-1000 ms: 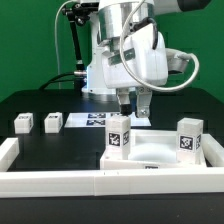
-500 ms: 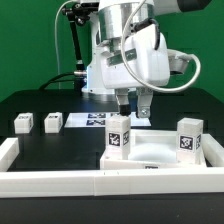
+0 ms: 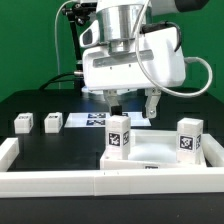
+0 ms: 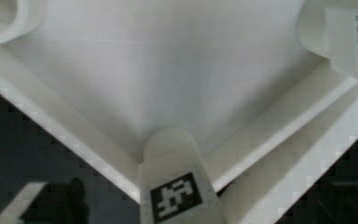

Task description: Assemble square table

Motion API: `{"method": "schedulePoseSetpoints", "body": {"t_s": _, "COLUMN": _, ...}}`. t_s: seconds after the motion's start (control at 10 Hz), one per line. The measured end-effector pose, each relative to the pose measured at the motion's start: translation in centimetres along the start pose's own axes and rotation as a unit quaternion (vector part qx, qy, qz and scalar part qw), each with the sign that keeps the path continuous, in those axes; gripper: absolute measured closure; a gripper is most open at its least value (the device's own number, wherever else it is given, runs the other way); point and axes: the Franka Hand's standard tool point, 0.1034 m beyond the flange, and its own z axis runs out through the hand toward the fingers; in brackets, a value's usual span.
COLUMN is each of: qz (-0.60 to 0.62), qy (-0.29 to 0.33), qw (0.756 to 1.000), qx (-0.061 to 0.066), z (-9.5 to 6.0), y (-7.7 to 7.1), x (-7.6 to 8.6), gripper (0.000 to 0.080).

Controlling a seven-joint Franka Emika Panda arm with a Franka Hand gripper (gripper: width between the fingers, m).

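white plastic square slab (image 3: 160, 152) lying rim-up at the exterior view's right, two short white tagged block legs (image 3: 119, 133) upright inside; two more legs (image 3: 22, 122) loose on black table (image 3: 60, 145). two-finger gripper (image 3: 132, 104) above slab, spread fully, holding nothing.

Slab (image 3: 155, 152) open from above, upright leg (image 3: 118, 134) at its corner on the exterior view's left, second leg (image 3: 190, 138) on that view's right, black table (image 3: 70, 145) free beside, white rail (image 3: 60, 182) walling the front.
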Motion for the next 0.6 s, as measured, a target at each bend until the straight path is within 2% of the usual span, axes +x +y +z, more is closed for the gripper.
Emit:
{"method": "schedulePoseSetpoints", "body": {"t_s": 0.2, "qz": -0.078, "qy": 0.007, "qw": 0.997, "qx": -0.005, "z": 0.1, "y": 0.0, "x": 0.0, "gripper": 0.0150}}
{"method": "schedulePoseSetpoints", "body": {"t_s": 0.3, "qz": -0.135, "qy": 0.014, "qw": 0.991, "qx": -0.013, "z": 0.4, "y": -0.1, "x": -0.6, "gripper": 0.0150}}
{"method": "schedulePoseSetpoints", "body": {"t_s": 0.4, "qz": -0.186, "qy": 0.013, "qw": 0.982, "qx": -0.022, "z": 0.5, "y": -0.1, "x": -0.9, "gripper": 0.0150}}
{"method": "schedulePoseSetpoints", "body": {"t_s": 0.5, "qz": -0.264, "qy": 0.013, "qw": 0.964, "qx": -0.028, "z": 0.5, "y": 0.0, "x": -0.8, "gripper": 0.0150}}
{"method": "schedulePoseSetpoints", "body": {"t_s": 0.6, "qz": -0.296, "qy": 0.011, "qw": 0.955, "qx": -0.030, "z": 0.6, "y": 0.1, "x": -0.8, "gripper": 0.0150}}
